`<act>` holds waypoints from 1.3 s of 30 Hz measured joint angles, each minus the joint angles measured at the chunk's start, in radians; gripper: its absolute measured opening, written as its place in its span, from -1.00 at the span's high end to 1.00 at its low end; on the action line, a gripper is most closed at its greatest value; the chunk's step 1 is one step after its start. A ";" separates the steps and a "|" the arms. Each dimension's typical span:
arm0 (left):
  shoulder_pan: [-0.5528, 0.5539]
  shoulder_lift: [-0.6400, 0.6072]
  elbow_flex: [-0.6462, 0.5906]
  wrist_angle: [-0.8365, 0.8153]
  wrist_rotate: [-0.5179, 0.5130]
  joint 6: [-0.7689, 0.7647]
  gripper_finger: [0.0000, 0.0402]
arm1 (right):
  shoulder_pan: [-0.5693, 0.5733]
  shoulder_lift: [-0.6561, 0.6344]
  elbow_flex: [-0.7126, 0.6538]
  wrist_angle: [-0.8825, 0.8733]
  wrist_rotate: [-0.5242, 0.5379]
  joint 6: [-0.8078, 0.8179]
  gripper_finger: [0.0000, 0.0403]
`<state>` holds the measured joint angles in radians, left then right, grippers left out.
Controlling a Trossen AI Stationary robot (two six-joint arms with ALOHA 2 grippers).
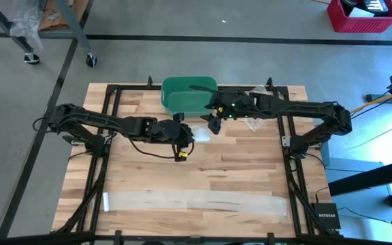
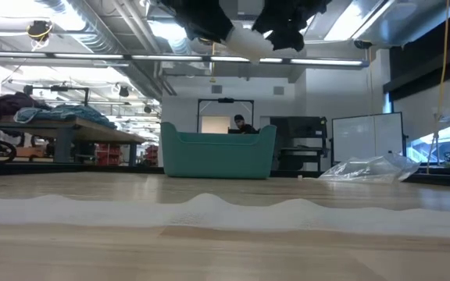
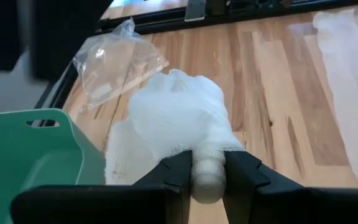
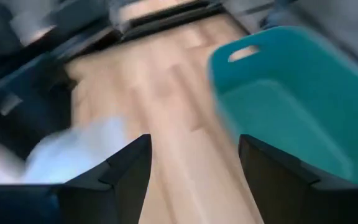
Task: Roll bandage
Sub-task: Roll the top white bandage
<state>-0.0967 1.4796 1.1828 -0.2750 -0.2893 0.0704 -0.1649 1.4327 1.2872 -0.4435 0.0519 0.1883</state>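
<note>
Both arms reach toward the frame's centre, raised above the wooden bench (image 1: 237,170). The left hand (image 3: 209,177) is clenched on a crumpled white gauze bandage (image 3: 179,115). The right hand (image 4: 194,168) hangs released beside the green plastic bin (image 1: 186,95). A flat gauze strip (image 1: 196,202) lies along the lower edge.

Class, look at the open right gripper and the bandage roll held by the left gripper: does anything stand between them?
Nothing visible does. The left gripper holds the bandage roll in the air beside the green bin, and the open right gripper is just next to it, with only a clear gap between them.
</note>
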 joint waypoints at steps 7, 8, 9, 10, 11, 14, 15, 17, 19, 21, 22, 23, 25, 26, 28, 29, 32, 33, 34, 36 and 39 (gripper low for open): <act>-0.029 -0.028 0.005 -0.006 0.096 0.010 0.73 | 0.047 -0.087 0.007 -0.264 -0.145 -0.183 -0.21; -0.037 -0.044 0.009 -0.004 0.136 0.006 0.73 | 0.055 -0.096 -0.001 -0.280 -0.090 -0.198 -0.21; -0.047 -0.059 0.010 0.000 0.172 0.000 0.73 | 0.065 -0.110 -0.020 -0.266 -0.055 -0.214 -0.21; -0.056 -0.074 0.010 0.006 0.203 -0.005 0.73 | 0.075 -0.125 -0.047 -0.232 -0.044 -0.225 -0.21; -0.065 -0.087 0.011 0.008 0.228 -0.008 0.73 | 0.086 -0.138 -0.079 -0.173 -0.052 -0.239 -0.21; -0.092 -0.116 0.011 0.000 0.267 -0.010 0.73 | 0.137 -0.160 -0.196 0.070 -0.143 -0.275 -0.21; -0.102 -0.125 0.011 -0.003 0.275 -0.005 0.73 | 0.155 -0.163 -0.238 0.161 -0.166 -0.284 -0.21; -0.122 -0.139 0.011 -0.004 0.290 0.021 0.73 | 0.185 -0.164 -0.323 0.397 -0.176 -0.298 -0.21; -0.140 -0.147 0.011 -0.003 0.294 0.050 0.73 | 0.213 -0.161 -0.399 0.619 -0.174 -0.305 -0.21; -0.153 -0.151 0.011 -0.002 0.295 0.063 0.73 | 0.235 -0.147 -0.452 0.751 -0.173 -0.337 -0.21; -0.157 -0.152 0.011 0.001 0.296 0.063 0.73 | 0.245 -0.139 -0.472 0.784 -0.173 -0.356 -0.21; -0.160 -0.153 0.011 0.010 0.296 0.063 0.73 | 0.254 -0.129 -0.478 0.803 -0.173 -0.376 -0.21; -0.160 -0.154 0.011 0.023 0.295 0.062 0.73 | 0.269 -0.124 -0.477 0.829 -0.163 -0.384 -0.21; -0.160 -0.154 0.011 0.029 0.294 0.062 0.73 | 0.278 -0.126 -0.471 0.841 -0.157 -0.384 -0.21; -0.153 -0.154 0.011 0.030 0.284 0.059 0.73 | 0.295 -0.127 -0.455 0.853 -0.147 -0.387 -0.21; -0.150 -0.154 0.011 0.030 0.281 0.050 0.73 | 0.304 -0.127 -0.451 0.849 -0.136 -0.391 -0.21; -0.145 -0.154 0.011 0.030 0.278 0.042 0.73 | 0.327 -0.126 -0.443 0.839 -0.103 -0.428 -0.21; -0.145 -0.154 0.011 0.029 0.277 0.042 0.73 | 0.334 -0.126 -0.441 0.839 -0.094 -0.442 -0.21; -0.145 -0.154 0.011 0.029 0.277 0.042 0.73 | 0.339 -0.126 -0.441 0.836 -0.086 -0.455 -0.21; -0.145 -0.154 0.011 0.030 0.276 0.042 0.73 | 0.344 -0.126 -0.441 0.840 -0.078 -0.462 -0.21; -0.145 -0.154 0.011 0.030 0.277 0.047 0.73 | 0.343 -0.126 -0.441 0.849 -0.078 -0.490 -0.20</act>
<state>-0.2417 1.3258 1.1934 -0.2447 -0.0128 0.1170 0.1785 1.3067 0.8463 0.4060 -0.0260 -0.3013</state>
